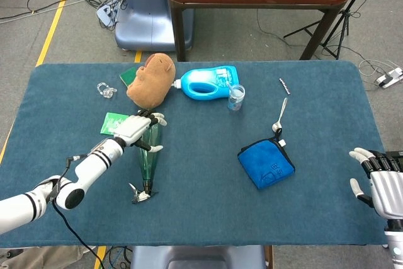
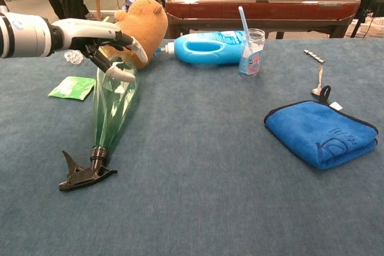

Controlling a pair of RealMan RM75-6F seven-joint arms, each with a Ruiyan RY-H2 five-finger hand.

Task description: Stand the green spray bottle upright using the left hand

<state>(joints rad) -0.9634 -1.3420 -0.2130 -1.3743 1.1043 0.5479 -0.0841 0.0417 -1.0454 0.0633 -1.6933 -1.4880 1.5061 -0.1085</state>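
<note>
A: Where is the left hand [image 1: 133, 128]?

B: Over the wide base end of the green spray bottle [image 1: 148, 153], fingers curved around it from above with the thumb on the near side. Whether they grip or only touch it, I cannot tell. The bottle lies on its side on the blue table [image 1: 201, 193], black trigger [image 2: 82, 172] pointing at the near edge, base just beside the brown plush toy [image 2: 135, 28].

A: And the right hand [image 1: 381, 181]?

B: At the table's far right edge, fingers spread, holding nothing.
</note>
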